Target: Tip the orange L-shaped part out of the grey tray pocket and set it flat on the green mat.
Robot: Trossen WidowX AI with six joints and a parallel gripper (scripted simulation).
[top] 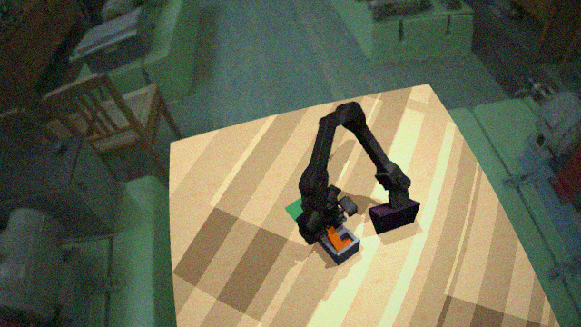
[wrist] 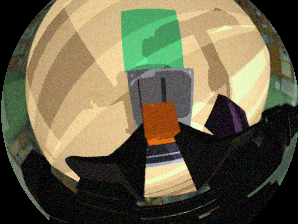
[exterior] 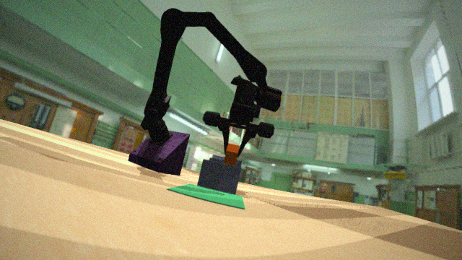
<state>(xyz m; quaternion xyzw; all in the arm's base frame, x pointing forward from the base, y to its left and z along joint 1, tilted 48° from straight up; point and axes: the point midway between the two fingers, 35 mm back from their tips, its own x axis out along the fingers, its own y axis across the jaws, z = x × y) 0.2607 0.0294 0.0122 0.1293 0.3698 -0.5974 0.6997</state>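
Pincer: the pincer is pointing down over the tray and grasping the raised end of the orange part, one finger pressing on each side.
Orange L-shaped part: the part is tilting, its straight end rising above the tray wall on the mat side; its L-shaped end is reaching lower, toward the side away from the mat. Whether that lower end is touching the pocket is hard to tell.
Grey tray: the tray is sitting on the tabletop, its pocket opening upward beneath the part.
Green mat: the mat is lying flat just beside the tray. In the top view it is lying between the tray and the tabletop's left edge, with the arm partly covering it.
Black arm: the arm is arching up from its base and bending down to the tray.
Purple base: the wedge-shaped base is standing apart from the tray, toward the tabletop's right edge in the top view.
Wooden tabletop: the tabletop is carrying everything, with light and dark bands running across it.
Wooden chair: the chair is standing on the floor beyond the tabletop's upper-left corner in the top view.
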